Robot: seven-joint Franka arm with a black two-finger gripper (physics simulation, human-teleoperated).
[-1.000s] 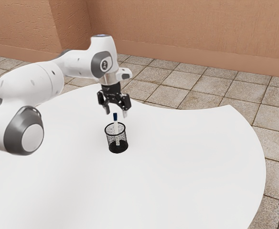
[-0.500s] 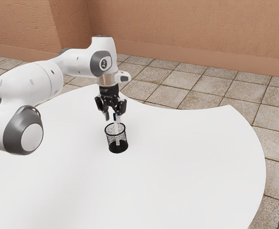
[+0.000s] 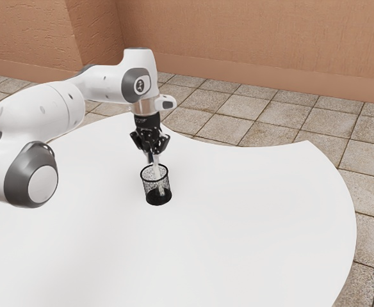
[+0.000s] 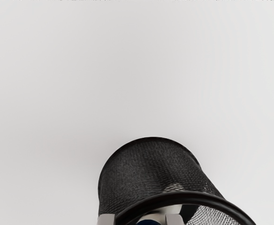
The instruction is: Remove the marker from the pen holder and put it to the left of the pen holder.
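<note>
The gripper (image 3: 152, 156) is over the pen holder (image 3: 157, 185), its fingers partly drawn together around the upper end of the marker (image 3: 156, 169) but still open. The white marker leans inside the black mesh holder, its lower part visible through the mesh. In the wrist view, the gripper (image 4: 140, 220) has a fingertip on each side of the marker's dark blue cap (image 4: 148, 222), with a gap on one side. Beneath them is the pen holder (image 4: 148, 173), its black rim crossing close under the hand.
The round-edged white table (image 3: 251, 217) extends around the holder. The arm reaches in from the exterior view's left, above the tabletop. Tiled floor (image 3: 238, 105) and a brown wall (image 3: 257, 38) lie beyond the table.
My gripper's fingers have moved closer together around the marker's top. The marker has tilted, its lower end shifting toward the exterior view's right inside the holder. The holder stands where it was.
</note>
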